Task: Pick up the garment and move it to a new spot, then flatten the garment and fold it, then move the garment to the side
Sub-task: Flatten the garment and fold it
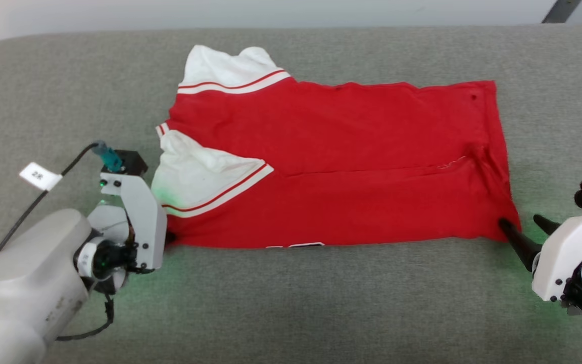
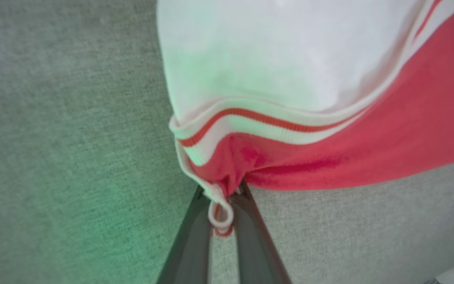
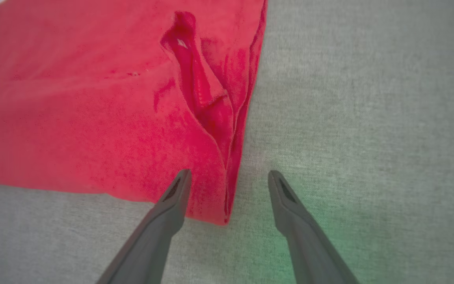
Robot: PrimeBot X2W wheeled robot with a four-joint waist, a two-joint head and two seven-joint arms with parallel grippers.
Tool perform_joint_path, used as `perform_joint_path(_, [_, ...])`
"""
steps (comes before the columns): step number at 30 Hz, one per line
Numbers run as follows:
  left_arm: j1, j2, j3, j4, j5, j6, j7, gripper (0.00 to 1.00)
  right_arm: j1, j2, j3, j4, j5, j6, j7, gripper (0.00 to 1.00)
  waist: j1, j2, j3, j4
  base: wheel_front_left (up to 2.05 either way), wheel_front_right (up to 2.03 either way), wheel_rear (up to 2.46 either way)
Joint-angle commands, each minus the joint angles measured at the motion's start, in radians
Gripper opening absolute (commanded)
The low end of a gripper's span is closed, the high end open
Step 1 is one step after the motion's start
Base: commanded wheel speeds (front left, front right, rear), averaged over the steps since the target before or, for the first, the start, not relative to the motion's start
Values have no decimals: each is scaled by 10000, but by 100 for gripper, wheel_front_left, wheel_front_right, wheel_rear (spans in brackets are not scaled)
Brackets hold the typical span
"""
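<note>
Garment (image 1: 331, 167) is laid on grey surface (image 1: 321, 303), long axis left-right; left gripper (image 2: 222, 197) is clamped on its near left corner; right gripper (image 3: 230, 177) is spread astride the near right corner, not yet closed.

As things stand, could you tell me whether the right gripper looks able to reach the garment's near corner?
Probably yes: the right gripper is open and straddles the corner of the garment on the grey cushion, one finger over the red cloth, one beside it, with nothing in between.
</note>
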Motion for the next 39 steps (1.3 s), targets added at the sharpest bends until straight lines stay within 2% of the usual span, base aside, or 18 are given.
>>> perform_joint_path(1, [702,-532,-458,179,-28,-80,118,0,-212,-11,29,194,-84,-13,200,100,0,-1,72,139,0,0,0])
perform_joint_path(7, [595,-817,-507,375,24,-252,73,0,-850,68,351,1504,-260,-13,1127,100,0,-1,169,390,0,0,0])
perform_joint_path(8, [587,-856,-504,409,26,-286,63,0,-920,71,419,1750,-282,-13,1252,79,0,-1,179,424,0,0,0])
perform_joint_path(9, [580,-883,-507,445,33,-319,43,0,-995,66,543,1940,-326,-14,1338,34,0,-1,189,452,0,0,0])
perform_joint_path(10, [565,-917,-501,474,24,-326,39,0,-1048,23,645,2110,-358,-13,1417,0,0,-1,200,479,0,0,0])
perform_joint_path(17, [592,-899,-449,652,-55,-483,58,0,-1408,-232,874,2511,-235,-14,1397,0,0,-1,142,551,0,0,0])
perform_joint_path(24, [507,-217,-316,46,-237,-193,538,0,-1250,-770,881,1829,-3,-16,1758,0,0,-1,-61,497,0,0,0])
perform_joint_path(30, [557,769,-271,-1266,-264,420,962,0,-775,-1350,724,920,254,-16,2289,0,0,-1,-222,502,0,0,0])
perform_joint_path(39, [896,2105,-99,-3938,-378,1713,1263,0,197,-1801,194,-497,513,-17,3194,0,0,-1,-294,522,0,0,0])
